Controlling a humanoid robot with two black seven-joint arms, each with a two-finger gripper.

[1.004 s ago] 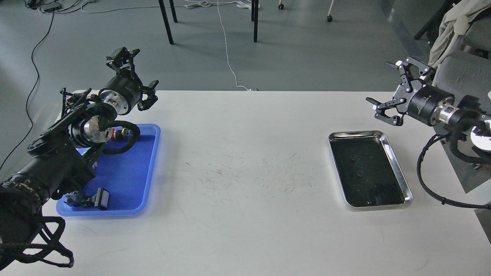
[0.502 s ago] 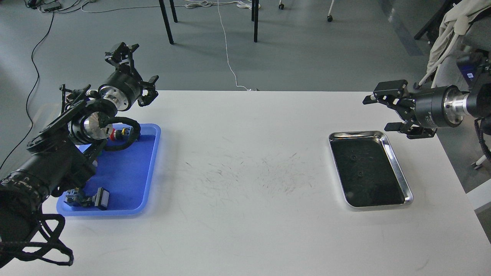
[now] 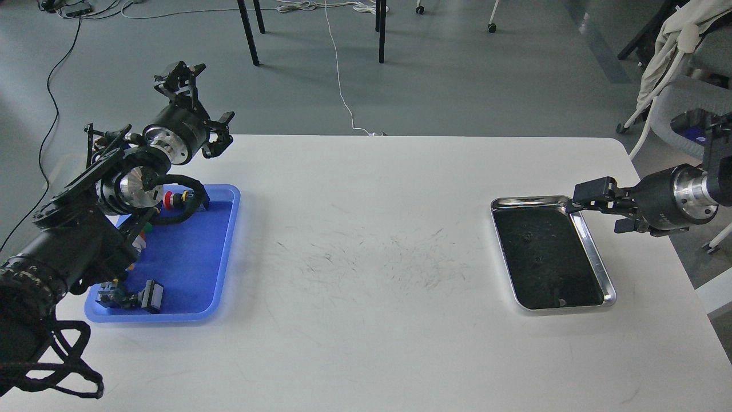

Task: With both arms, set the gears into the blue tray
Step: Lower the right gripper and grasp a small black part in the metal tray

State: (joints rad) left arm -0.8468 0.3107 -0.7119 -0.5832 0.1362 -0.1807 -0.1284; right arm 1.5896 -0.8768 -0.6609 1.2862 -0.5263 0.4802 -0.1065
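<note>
Two tiny black gears (image 3: 525,236) (image 3: 536,260) lie on the dark bottom of the shiny steel tray (image 3: 596,252) at the right. My right gripper (image 3: 597,210) hovers at the steel tray's far right corner, pointing mostly down, open, with nothing between its fingers. The blue tray (image 3: 191,260) sits at the table's left, partly hidden by my left arm. Above its far edge my left gripper (image 3: 200,104) is raised with its fingers spread wide, open and empty.
The blue tray holds a red push-button switch (image 3: 171,199) at its far end and a small black-and-blue part (image 3: 130,296) at its near end. Between the two trays is scuffed white table (image 3: 366,257). Chair legs and cables are on the floor beyond.
My right gripper has swung down and rolled, from high at the table's right edge to the steel tray's far right corner. My left gripper drifted slightly up.
</note>
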